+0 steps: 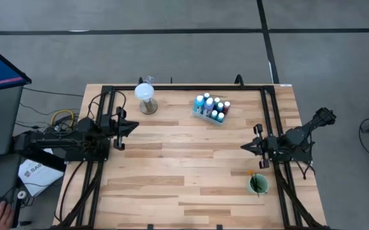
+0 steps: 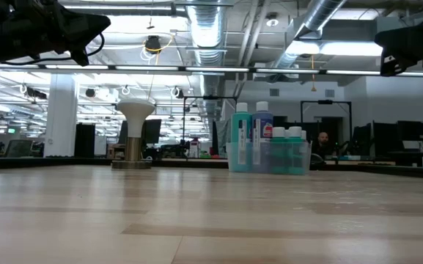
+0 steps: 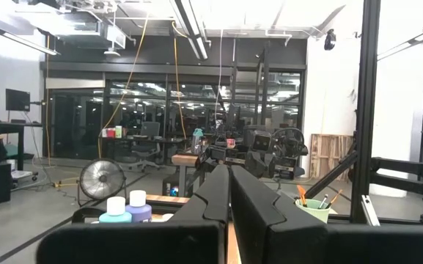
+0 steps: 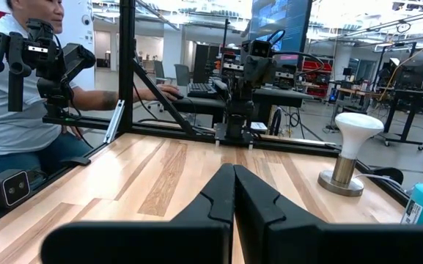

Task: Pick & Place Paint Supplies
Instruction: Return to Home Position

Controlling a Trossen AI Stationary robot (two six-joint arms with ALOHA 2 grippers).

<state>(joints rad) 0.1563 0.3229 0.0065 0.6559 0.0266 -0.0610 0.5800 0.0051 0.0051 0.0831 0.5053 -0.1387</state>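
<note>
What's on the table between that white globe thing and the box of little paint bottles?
Nothing: in the high view, bare wood separates the globe from the bottles.

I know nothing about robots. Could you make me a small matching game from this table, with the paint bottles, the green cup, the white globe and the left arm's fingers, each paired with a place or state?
Things:
1. paint bottles
2. green cup
3. white globe
4. left gripper

Places or states:
A. fingers shut, nothing between them
B. holds brushes, near the right arm
C. packed together in a clear tray
D. stands alone on a round base

Pairs: 1-C, 2-B, 3-D, 4-A.
</note>
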